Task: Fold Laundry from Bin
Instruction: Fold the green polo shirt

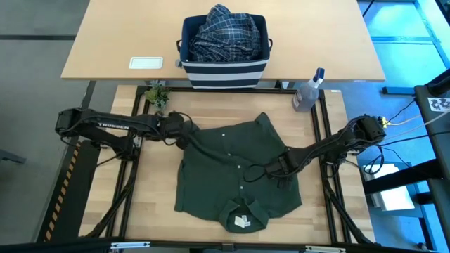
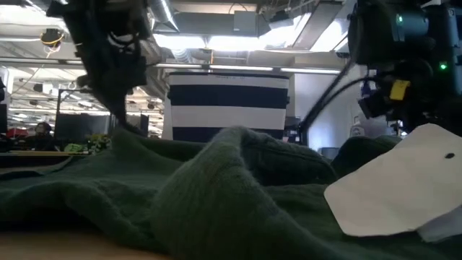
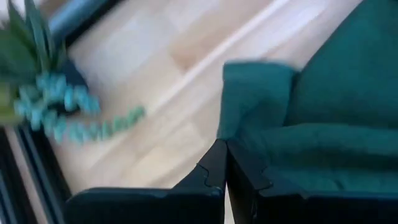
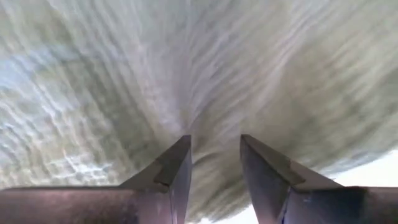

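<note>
The dark olive-green shirt [image 1: 235, 172] is lying spread flat on the wooden table [image 1: 151, 197], collar [image 1: 242, 214] at the near edge with a white tag showing, hem pointing toward the far side. Its long axis is running near to far, roughly along the button placket.

The right gripper [image 1: 261, 171] is sitting low over the shirt's right side, near its right edge. Its fingers [image 4: 171, 168] are standing partly apart just above the cloth, so it is not yet pinching a fold of the fabric.

The left gripper [image 3: 225, 163] is positioned farther back, at the shirt's far-left corner beside the left sleeve. Its fingers are pressed together; cloth is lying against the tips, but whether a thin edge is being held cannot be confirmed.

The relation governing the coming move: most of the garment is lying between the two grippers and nearward of the left one. Any fold across the long axis will likely require the left arm, as the nearer one to the sleeve, to carry that side inward toward the placket.

Beyond the shirt, a small plant [image 1: 157, 94] and a clear spray bottle [image 1: 308, 93] are standing at the work surface's far corners. Farthest back, the bin [image 1: 225, 60] is resting on a second table, holding the blue-and-white plaid shirt [image 1: 225, 31].
</note>
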Motion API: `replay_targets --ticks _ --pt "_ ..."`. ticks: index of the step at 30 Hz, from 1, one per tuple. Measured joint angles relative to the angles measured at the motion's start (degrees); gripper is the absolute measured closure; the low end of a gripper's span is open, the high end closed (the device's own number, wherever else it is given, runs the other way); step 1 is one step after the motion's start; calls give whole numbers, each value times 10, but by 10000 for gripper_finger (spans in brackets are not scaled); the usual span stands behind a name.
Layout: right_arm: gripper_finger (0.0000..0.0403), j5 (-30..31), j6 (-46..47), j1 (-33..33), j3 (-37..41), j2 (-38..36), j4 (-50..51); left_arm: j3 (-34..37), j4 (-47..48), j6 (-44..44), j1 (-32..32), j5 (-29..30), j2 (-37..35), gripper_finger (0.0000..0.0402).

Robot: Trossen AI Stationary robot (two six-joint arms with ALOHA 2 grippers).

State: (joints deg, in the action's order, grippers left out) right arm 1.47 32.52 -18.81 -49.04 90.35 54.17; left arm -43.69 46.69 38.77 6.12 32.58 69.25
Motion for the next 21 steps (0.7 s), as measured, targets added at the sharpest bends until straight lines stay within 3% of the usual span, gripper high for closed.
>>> replay_targets --ticks 4,10,13,16,21 --pt "267 28 -12 0 -20 -10 3 -25 3 -49 0 15 0 372" --pt "267 61 -36 1 -44 -31 -2 -34 4 -74 0 28 0 299" --pt "267 124 -45 2 -60 -33 -3 -34 -13 -76 4 29 3 270" --pt "267 179 -58 24 -71 -33 -31 -34 -48 -94 20 9 21 251" --pt "267 150 -123 83 -72 -33 -102 -34 -87 -136 79 -64 79 241"
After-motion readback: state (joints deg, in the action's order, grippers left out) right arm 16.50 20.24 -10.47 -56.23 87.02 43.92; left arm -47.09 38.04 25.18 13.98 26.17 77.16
